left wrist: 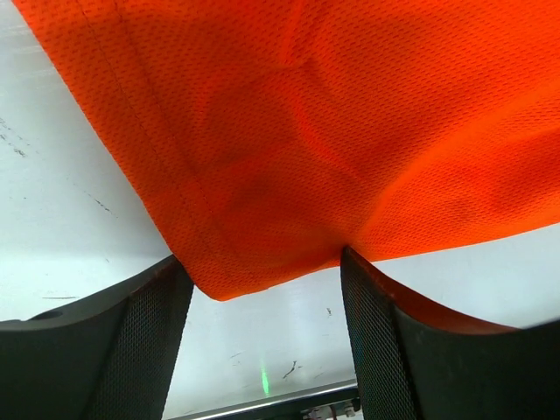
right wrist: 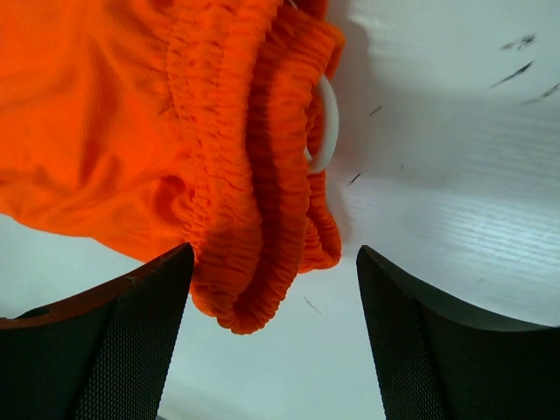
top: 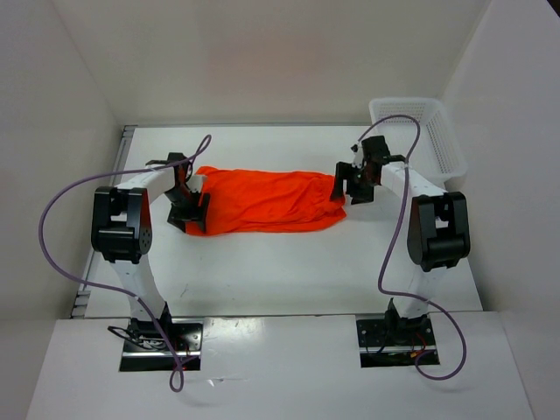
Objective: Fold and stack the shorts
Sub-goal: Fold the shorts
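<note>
Shorts (top: 262, 201) of bright orange mesh lie flat across the middle of the white table (top: 280, 271), their long side running left to right between the two arms. We see the left gripper (top: 188, 214) down at their left end and the right gripper (top: 354, 188) at their right end.

In the left wrist view a hemmed corner (left wrist: 232, 284) of the cloth hangs in the gap between the dark fingers (left wrist: 131, 350), which stand wide apart. The cloth's edge runs close to both fingertips, but we cannot tell whether it touches them.

In the right wrist view the gathered elastic waistband (right wrist: 254, 175) is doubled over on the table, with a loop of white drawstring (right wrist: 328, 122) showing at its edge. Its end sits between that gripper's fingers (right wrist: 437, 350), nearer the one on the picture's left. These fingers are spread too, and nothing is clamped.

A white mesh basket (top: 420, 131) stands at the far right corner of the table, well apart from the cloth.
</note>
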You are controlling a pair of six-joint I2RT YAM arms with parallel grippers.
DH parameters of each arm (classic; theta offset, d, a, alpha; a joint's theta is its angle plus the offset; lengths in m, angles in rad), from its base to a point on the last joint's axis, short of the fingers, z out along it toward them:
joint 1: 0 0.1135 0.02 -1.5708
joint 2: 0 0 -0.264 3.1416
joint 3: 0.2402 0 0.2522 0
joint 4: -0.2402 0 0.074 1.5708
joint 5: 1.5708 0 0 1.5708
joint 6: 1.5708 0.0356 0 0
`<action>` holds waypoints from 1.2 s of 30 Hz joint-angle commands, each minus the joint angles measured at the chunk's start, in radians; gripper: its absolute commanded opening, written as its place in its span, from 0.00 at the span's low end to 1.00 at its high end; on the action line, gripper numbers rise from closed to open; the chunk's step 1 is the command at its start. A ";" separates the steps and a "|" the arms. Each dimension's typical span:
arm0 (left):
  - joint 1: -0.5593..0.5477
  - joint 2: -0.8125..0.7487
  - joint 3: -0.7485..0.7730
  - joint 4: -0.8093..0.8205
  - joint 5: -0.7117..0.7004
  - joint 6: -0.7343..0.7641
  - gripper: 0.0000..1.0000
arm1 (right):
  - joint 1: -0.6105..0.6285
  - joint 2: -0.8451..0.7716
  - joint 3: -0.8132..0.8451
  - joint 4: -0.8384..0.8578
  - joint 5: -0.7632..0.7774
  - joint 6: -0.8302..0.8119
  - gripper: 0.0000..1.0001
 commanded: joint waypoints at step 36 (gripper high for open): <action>0.001 -0.018 -0.034 -0.010 -0.076 0.004 0.07 | -0.068 0.050 -0.098 -0.280 -0.282 -0.616 0.00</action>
